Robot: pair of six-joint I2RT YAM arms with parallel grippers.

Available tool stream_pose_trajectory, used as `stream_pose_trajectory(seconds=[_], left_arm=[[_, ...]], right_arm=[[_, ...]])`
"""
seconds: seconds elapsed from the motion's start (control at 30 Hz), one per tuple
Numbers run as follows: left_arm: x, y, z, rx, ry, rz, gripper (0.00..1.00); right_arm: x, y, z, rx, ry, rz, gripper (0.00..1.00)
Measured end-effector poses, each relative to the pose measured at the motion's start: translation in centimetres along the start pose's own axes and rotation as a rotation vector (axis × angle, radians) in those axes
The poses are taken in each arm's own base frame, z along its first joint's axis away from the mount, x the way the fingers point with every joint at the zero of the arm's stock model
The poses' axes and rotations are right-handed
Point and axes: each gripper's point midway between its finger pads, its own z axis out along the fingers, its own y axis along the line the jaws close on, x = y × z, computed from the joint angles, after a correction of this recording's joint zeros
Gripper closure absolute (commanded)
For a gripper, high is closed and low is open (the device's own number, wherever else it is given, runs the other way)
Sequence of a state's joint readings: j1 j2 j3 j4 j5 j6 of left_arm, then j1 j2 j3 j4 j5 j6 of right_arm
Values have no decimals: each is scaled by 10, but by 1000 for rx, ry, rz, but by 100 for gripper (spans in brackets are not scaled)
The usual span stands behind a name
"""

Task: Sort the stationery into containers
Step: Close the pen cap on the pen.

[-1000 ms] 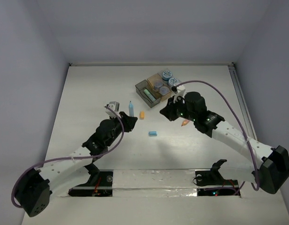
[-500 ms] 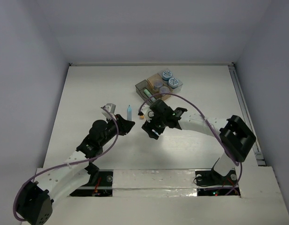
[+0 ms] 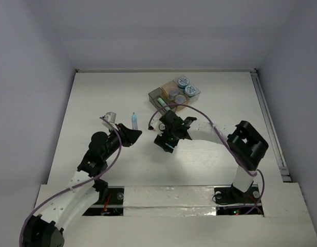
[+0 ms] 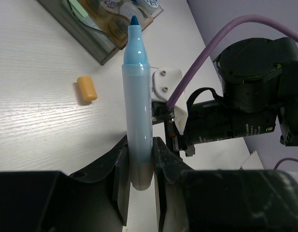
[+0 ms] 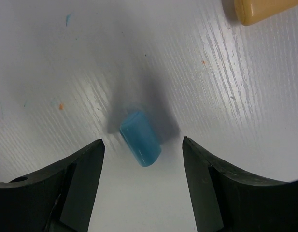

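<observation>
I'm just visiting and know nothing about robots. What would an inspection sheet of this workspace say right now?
Surface: white table, a few colour specks.
Job's things: uncapped blue marker held; small blue cylinder and orange piece loose; containers partly filled.
Clutter: nothing seen.
Grippers: left gripper shut on the marker; right gripper open over the blue cylinder.
Cables: purple cable along each arm.
Surroundings: plain white walls.
</observation>
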State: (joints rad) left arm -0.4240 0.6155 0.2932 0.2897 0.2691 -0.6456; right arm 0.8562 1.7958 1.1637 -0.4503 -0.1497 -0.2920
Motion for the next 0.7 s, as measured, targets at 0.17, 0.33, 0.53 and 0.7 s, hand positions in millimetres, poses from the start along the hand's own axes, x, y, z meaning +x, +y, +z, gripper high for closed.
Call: stream_pose_trajectory(seconds=[0.17,0.33,0.53,0.7], left_arm=[[1,2,0,-5,6,-7,100],[4,3,1,-9,18,-12,100],[4,3,1,-9,18,-12,100],[8,3,2,7,33,-13,100]], right_arm=[[-3,3,7,0,9,-14,34],[-3,2,16,24,25,-24,49],[-4,-5,15,75,29,-4,93],[-7,-7,13,104,2,52,100]])
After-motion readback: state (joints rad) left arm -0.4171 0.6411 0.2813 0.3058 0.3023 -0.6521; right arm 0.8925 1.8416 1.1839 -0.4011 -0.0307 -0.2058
